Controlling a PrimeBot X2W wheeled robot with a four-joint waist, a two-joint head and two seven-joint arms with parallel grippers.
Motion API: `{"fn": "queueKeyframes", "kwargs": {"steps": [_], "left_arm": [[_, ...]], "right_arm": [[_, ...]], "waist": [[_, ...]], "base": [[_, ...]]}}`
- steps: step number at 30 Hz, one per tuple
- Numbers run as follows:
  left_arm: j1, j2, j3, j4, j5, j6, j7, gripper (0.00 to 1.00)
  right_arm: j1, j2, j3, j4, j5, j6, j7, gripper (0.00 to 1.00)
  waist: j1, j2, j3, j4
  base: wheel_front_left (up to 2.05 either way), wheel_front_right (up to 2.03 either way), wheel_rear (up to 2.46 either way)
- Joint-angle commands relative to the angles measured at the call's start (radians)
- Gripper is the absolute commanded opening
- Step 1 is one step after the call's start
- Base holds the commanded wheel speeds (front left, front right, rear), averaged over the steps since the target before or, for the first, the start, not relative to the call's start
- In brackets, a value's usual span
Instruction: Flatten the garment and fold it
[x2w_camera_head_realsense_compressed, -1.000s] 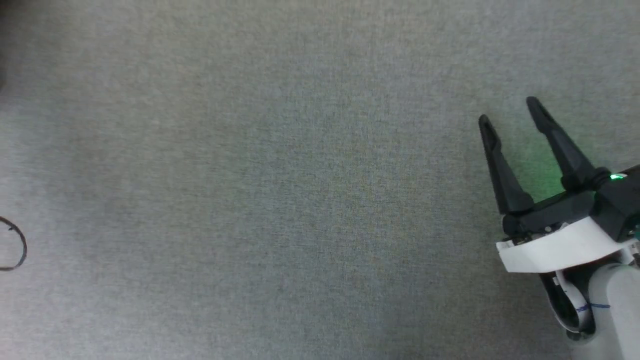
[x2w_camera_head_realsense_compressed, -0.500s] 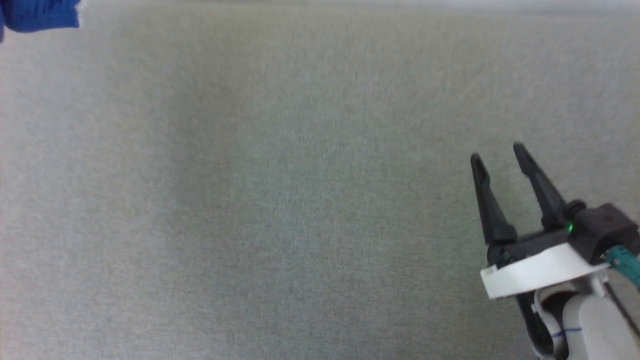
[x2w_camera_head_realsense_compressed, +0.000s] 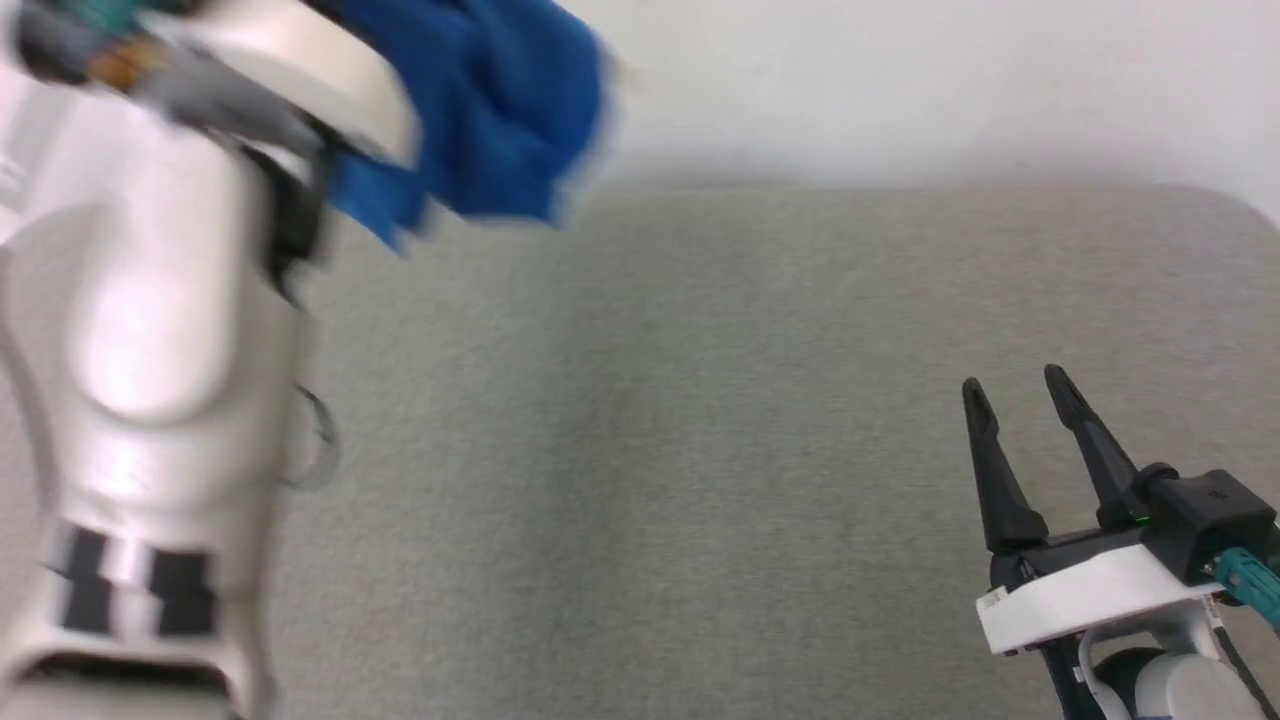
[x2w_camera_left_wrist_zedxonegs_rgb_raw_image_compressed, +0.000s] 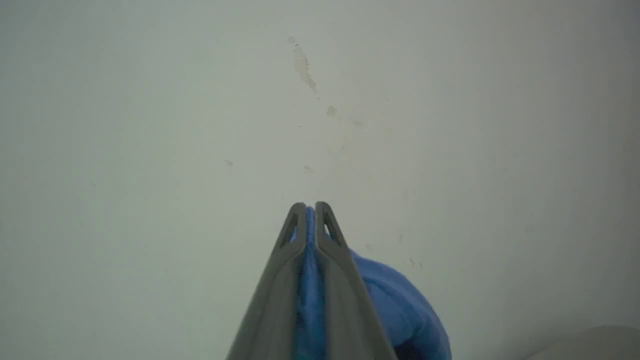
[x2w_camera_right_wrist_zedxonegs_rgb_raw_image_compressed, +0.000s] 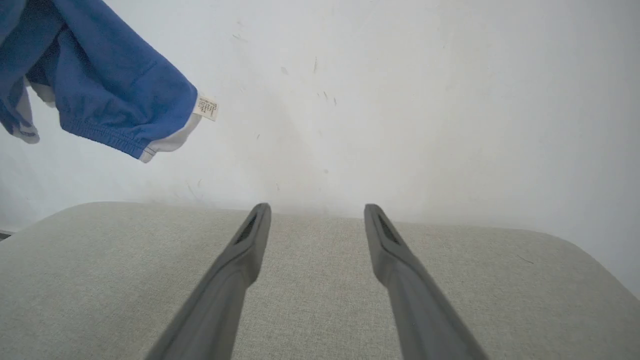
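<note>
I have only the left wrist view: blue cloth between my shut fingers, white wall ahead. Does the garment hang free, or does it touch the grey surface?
Observer: It hangs free; in the right wrist view the garment is in the air, not touching the grey surface.
Operator: Where is the right gripper?
Observer: The right gripper is open, at the head view's lower right, apart from the garment.
Operator: Is a label visible?
Observer: Yes, a small white tag sticks out beside the white band.

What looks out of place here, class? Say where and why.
The garment hangs bunched in mid-air, pinched in the shut left gripper, off the grey fabric surface where it should lie flat. The wall behind bears brownish stains.
</note>
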Motion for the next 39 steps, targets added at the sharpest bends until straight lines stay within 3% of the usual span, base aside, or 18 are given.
{"fn": "queueKeyframes", "kwargs": {"steps": [1, 4, 6, 9, 15, 20, 21, 23, 24, 31, 39], "left_arm": [[0.04, -0.023, -0.014, -0.03, -0.006, 0.01, 0.006, 0.0], [0.18, -0.087, -0.062, -0.165, -0.033, 0.02, 0.046, 0.0], [0.219, -0.1, -0.074, -0.196, -0.04, 0.023, 0.054, 0.0], [0.414, -0.137, -0.116, -0.28, -0.07, 0.048, 0.073, 0.0], [0.74, -0.16, -0.169, -0.186, -0.158, 0.056, 0.129, 0.0], [0.861, -0.161, -0.196, -0.113, -0.151, 0.078, 0.109, 0.0], [0.878, -0.162, -0.206, -0.101, -0.146, 0.08, 0.099, 0.19], [0.903, -0.17, -0.215, -0.092, -0.15, 0.082, 0.079, 0.93], [0.906, -0.173, -0.218, -0.095, -0.146, 0.086, 0.06, 1.0], [0.884, -0.187, -0.192, -0.205, -0.107, 0.127, -0.165, 1.0], [0.895, -0.142, -0.071, -0.368, -0.066, 0.164, -0.207, 1.0]], "right_arm": [[0.014, 0.002, -0.005, -0.007, -0.008, -0.001, 0.004, 1.0], [0.025, 0.003, -0.012, -0.021, 0.0, -0.001, 0.011, 1.0], [0.028, 0.003, -0.016, -0.024, 0.004, -0.001, 0.011, 1.0], [0.038, 0.003, -0.018, -0.025, 0.017, -0.001, 0.01, 1.0], [0.039, 0.004, -0.011, -0.006, 0.03, -0.001, 0.001, 1.0], [0.039, 0.004, -0.005, 0.005, 0.026, -0.001, 0.001, 1.0], [0.041, 0.004, -0.007, 0.006, 0.024, -0.001, 0.0, 1.0], [0.043, 0.004, -0.002, 0.008, 0.019, -0.001, 0.004, 1.0], [0.045, 0.004, -0.002, 0.008, 0.018, -0.001, 0.005, 1.0], [0.061, 0.004, -0.008, 0.001, 0.009, -0.001, 0.013, 1.0], [0.094, 0.004, -0.014, -0.017, 0.01, -0.001, 0.035, 1.0]], "waist": [[0.0004, 0.0, -0.048, -0.064], [0.0004, 0.0, -0.044, -0.102], [0.0004, 0.0, -0.04, -0.107], [0.0004, 0.0, -0.019, -0.127], [0.0004, 0.0, -0.004, -0.144], [0.0004, 0.0, -0.009, -0.144], [0.0004, 0.0, -0.013, -0.139], [0.0004, 0.0, -0.016, -0.132], [0.0004, 0.0, -0.018, -0.126], [0.0004, 0.0, -0.043, -0.092], [0.0004, 0.0, -0.065, -0.072]], "base": [[0.0, 0.0, 0.0], [0.0, 0.0, 0.0], [0.0, 0.0, 0.0], [0.0, 0.0, 0.0], [0.0, 0.0, 0.0], [0.0, 0.0, 0.0], [0.0, 0.0, 0.0], [0.0, 0.0, 0.0], [0.0, 0.0, 0.0], [0.0, 0.0, 0.0], [0.0, 0.0, 0.0]]}}
